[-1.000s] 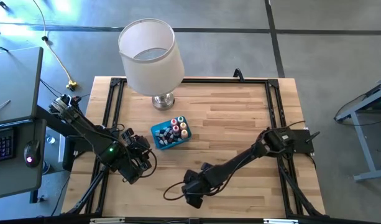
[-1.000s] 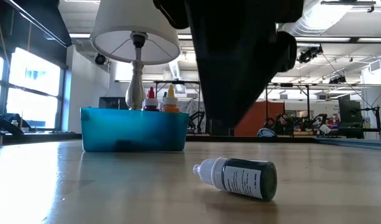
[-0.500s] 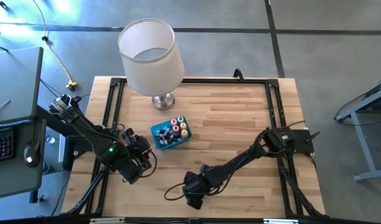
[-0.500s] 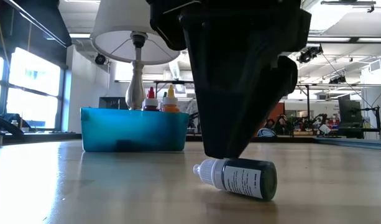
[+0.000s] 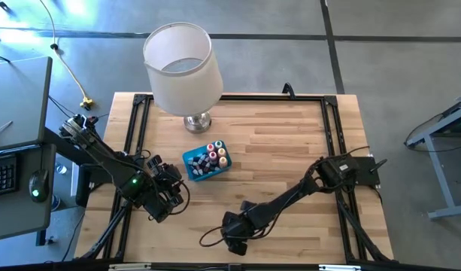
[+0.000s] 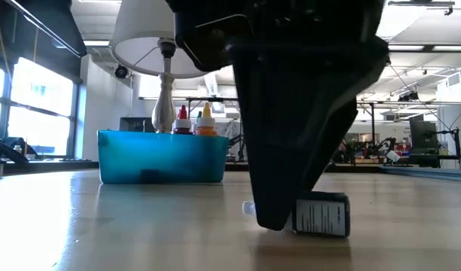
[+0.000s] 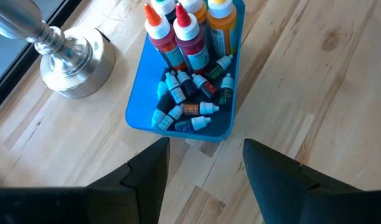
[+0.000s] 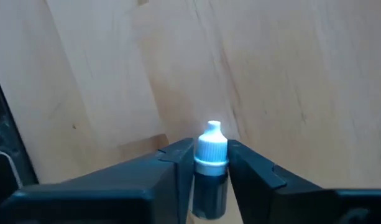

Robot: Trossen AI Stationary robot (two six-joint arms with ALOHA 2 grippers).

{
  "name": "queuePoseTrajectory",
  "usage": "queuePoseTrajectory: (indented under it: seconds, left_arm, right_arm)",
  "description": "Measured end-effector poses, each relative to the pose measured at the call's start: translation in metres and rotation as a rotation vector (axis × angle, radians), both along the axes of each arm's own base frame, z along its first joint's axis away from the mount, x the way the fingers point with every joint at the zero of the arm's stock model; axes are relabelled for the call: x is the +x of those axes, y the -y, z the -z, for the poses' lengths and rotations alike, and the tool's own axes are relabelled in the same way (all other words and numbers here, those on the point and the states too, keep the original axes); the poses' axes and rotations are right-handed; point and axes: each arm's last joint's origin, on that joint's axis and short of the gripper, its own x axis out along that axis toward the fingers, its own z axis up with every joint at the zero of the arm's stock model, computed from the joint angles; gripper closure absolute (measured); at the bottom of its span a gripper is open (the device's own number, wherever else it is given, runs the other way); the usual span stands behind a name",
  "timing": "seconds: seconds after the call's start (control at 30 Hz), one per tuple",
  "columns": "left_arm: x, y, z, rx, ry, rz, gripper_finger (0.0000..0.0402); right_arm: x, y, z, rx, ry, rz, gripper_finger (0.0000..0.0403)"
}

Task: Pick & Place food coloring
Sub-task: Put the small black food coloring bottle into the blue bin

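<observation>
A dark food coloring bottle point(image 8: 211, 163) with a white cap lies on its side on the wood near the table's near edge point(image 6: 322, 216). My right gripper point(image 8: 210, 155) is down on it, one finger at each side, and hides it in the high view point(image 5: 234, 239). The blue tray point(image 7: 143, 106) holds several more small bottles point(image 7: 190, 102), some upright, some lying. It sits near the table's middle point(image 5: 191, 172). My left gripper point(image 7: 206, 168) hangs open on the tray's near-left side point(image 5: 168, 197) and touches nothing. My right gripper pinches the lying bottle between its two fingers point(image 8: 174, 160) at the shoulder just below the white cap point(image 8: 211, 144). The fingers come from above, slanting down, and lie across the bottle. Its flat bottom end point(image 6: 337, 217) sticks out beside the fingers. The bottle rests on the table.
A lamp with a wide white shade point(image 5: 181, 66) stands on a metal base point(image 5: 198, 120) at the table's far side, just beyond the tray. Black rails point(image 5: 332, 128) run along the table's edges. Bare wood lies across the middle and right point(image 5: 283, 150).
My right gripper has come straight down onto the lying bottle, from well above it until its fingers reach the table around it. The bottle has shifted a little along the table and turned about its length. The left arm has kept still.
</observation>
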Motion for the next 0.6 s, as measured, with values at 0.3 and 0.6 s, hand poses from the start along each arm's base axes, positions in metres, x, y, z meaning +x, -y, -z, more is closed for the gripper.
queuePoseTrajectory:
  seconds: [0.3, 0.6]
  left_arm:
    - [-0.001, 0.001, -0.014, -0.047, -0.014, 0.002, 0.0202]
    - [-0.003, -0.004, -0.066, 0.036, 0.078, 0.035, 0.0202]
  right_arm:
    - [0.018, 0.034, -0.017, 0.001, 0.058, -0.105, 0.0346]
    - [0.078, 0.126, -0.086, -0.427, 0.492, -0.053, 0.0336]
